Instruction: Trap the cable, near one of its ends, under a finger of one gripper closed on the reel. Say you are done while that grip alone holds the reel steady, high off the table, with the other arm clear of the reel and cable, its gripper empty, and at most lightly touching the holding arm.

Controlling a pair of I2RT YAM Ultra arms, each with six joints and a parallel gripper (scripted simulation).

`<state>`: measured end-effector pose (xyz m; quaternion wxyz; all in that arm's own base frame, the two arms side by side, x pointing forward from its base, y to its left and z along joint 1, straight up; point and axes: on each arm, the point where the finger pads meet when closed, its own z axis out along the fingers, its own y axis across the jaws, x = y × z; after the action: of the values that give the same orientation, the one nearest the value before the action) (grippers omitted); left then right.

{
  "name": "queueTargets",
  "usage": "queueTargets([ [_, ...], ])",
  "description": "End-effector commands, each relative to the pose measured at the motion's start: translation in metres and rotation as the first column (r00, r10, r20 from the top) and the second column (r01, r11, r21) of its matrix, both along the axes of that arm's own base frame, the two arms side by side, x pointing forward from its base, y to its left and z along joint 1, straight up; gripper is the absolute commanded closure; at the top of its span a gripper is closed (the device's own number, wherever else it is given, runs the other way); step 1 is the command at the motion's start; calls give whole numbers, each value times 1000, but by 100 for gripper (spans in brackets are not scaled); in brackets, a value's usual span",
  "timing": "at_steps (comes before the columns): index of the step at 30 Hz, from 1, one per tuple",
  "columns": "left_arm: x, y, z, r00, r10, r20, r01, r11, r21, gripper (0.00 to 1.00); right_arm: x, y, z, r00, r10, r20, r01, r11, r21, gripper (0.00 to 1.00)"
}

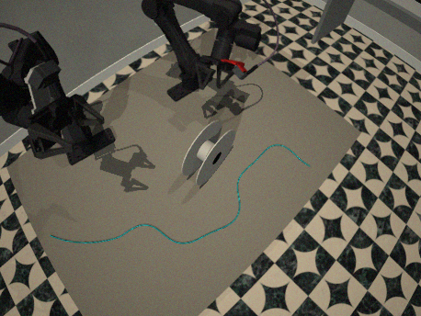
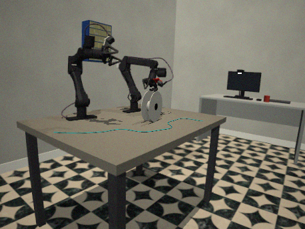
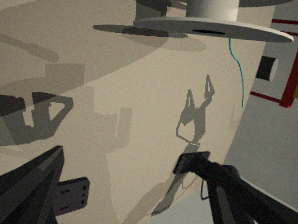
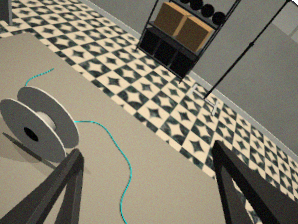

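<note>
A grey reel [image 1: 209,153] [image 2: 152,106] [image 3: 213,3] [image 4: 40,125] stands on its rims at the middle of the table [image 1: 138,276] [image 2: 116,150]. A thin teal cable [image 1: 239,188] [image 2: 133,130] [image 3: 241,79] [image 4: 123,169] lies loose in a long wavy line on the table in front of the reel, apart from it. My left gripper [image 1: 221,75] [image 2: 151,87] [image 3: 140,162] is open and empty, hanging a little above and behind the reel. My right gripper [image 1: 69,126] [image 2: 113,54] [image 4: 146,149] is open and empty, high up and well away from the reel.
Both arm bases stand at the table's back edge. A second table with a monitor [image 2: 243,81] and a red cup [image 2: 266,98] stands across the room. A dark shelf [image 4: 193,23] stands on the checkered floor.
</note>
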<state>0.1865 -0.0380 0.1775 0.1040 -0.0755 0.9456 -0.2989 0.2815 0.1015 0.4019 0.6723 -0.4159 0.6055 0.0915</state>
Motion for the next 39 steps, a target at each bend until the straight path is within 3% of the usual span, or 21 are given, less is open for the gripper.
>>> queueTargets([
  [1,13,9,22,994,9,109,-17,997,69,0,3,-5,15,999,-45,-22,45,999,19,0],
  [10,35,31,56,975,29,221,-71,980,186,0,4,-19,43,987,-151,-61,154,986,56,0],
  [14,45,45,92,941,39,335,-136,953,271,0,-2,-30,66,970,-230,-79,237,968,86,0],
  [19,55,64,145,877,52,477,-248,900,358,0,-11,-45,95,934,-338,-114,351,927,131,0],
  [24,54,80,207,778,58,626,-388,828,406,0,-28,-59,124,890,-432,-147,454,872,183,0],
  [27,56,85,215,769,64,637,-408,815,411,0,-30,-63,128,878,-452,-157,476,858,192,0],
  [28,59,89,226,751,67,657,-434,801,413,0,-37,-67,134,867,-473,-158,497,843,205,0],
  [31,37,90,274,641,52,765,-536,744,399,0,-50,-77,148,830,-529,-178,557,796,237,0],
  [39,5,100,356,440,40,897,-709,629,319,0,-84,-101,173,737,-637,-225,674,670,311,0],
])
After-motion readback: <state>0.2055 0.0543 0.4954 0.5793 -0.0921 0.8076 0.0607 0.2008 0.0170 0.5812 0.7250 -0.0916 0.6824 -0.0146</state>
